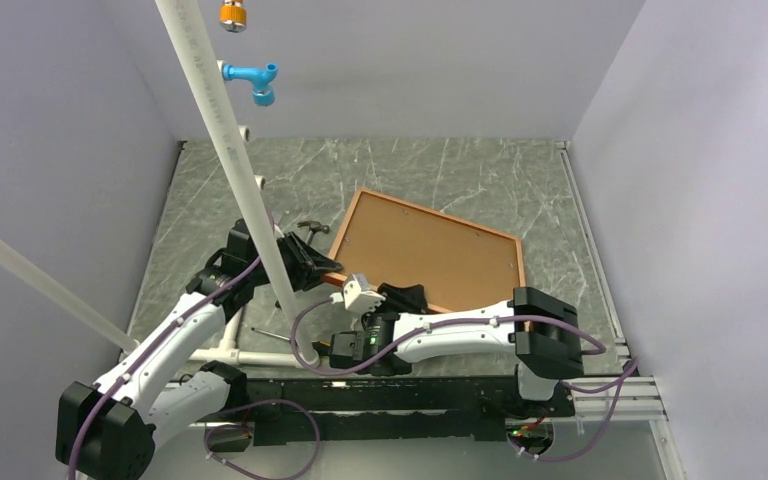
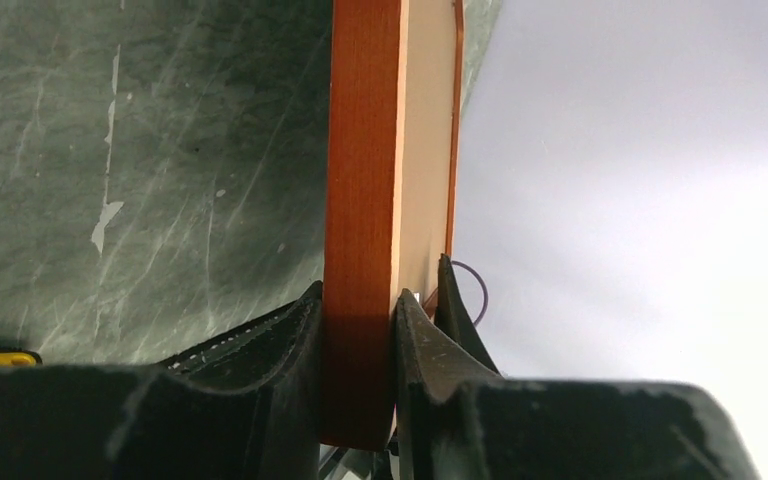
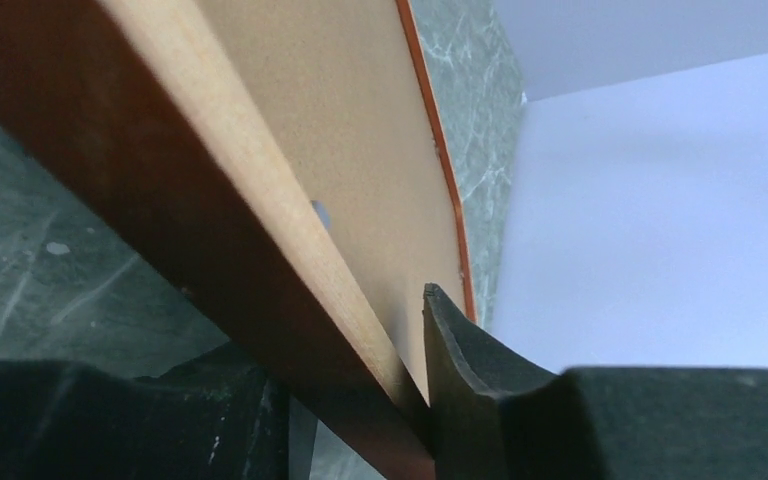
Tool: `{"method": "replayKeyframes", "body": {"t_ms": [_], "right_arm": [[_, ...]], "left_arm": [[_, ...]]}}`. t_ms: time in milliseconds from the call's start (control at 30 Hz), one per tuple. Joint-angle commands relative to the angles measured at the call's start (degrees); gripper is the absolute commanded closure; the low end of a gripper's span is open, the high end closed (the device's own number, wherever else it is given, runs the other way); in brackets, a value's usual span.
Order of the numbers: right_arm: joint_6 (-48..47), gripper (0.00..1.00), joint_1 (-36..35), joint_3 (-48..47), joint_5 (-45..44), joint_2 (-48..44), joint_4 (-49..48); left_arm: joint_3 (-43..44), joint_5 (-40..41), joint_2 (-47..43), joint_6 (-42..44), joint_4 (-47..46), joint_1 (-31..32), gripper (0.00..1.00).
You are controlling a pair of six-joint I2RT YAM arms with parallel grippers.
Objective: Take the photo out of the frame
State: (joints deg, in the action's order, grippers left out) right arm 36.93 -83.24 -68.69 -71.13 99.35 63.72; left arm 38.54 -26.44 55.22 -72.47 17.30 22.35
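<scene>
The frame [image 1: 430, 212] lies back side up, its near edge raised off the table. The photo shows only as its plain brown board backing [image 1: 425, 250]; the printed side is hidden. My left gripper [image 1: 322, 268] is shut on the frame's near-left corner. In the left wrist view the reddish-brown rail [image 2: 360, 180] stands between both fingers of the gripper [image 2: 358, 315], with the backing [image 2: 425, 150] beside it. My right gripper [image 1: 400, 296] is closing on the near rail further right. In the right wrist view the rail [image 3: 160, 200] crosses between the fingers of the gripper [image 3: 360, 375], with the backing [image 3: 340, 130] above.
A small hammer [image 1: 312, 228] lies on the green marble table [image 1: 460, 170] just left of the frame. A white pipe [image 1: 230, 150] slants up in front of the left arm, with a blue fitting [image 1: 255, 82] above. Pale walls enclose the table on three sides.
</scene>
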Motion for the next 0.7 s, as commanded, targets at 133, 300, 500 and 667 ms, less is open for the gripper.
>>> {"method": "replayKeyframes", "body": {"t_ms": [133, 300, 500, 667], "right_arm": [[-13.1, 0.90, 0.1, 3.1, 0.4, -8.9, -12.8], [-19.4, 1.00, 1.9, 3.7, 0.5, -12.8, -16.3], [-31.3, 1.00, 6.7, 5.7, 5.6, -21.2, -26.8], [-39.0, 1.00, 13.1, 3.8, 10.4, -25.8, -32.1]], "left_arm": [[1.7, 3.8, -1.6, 0.1, 1.2, -1.2, 0.87], [2.1, 5.6, -3.0, 4.3, 1.8, -2.2, 0.53], [4.1, 6.7, -4.1, 14.6, 7.6, -6.5, 0.25], [4.3, 14.0, -6.6, 21.0, 12.7, -8.0, 0.17]]}}
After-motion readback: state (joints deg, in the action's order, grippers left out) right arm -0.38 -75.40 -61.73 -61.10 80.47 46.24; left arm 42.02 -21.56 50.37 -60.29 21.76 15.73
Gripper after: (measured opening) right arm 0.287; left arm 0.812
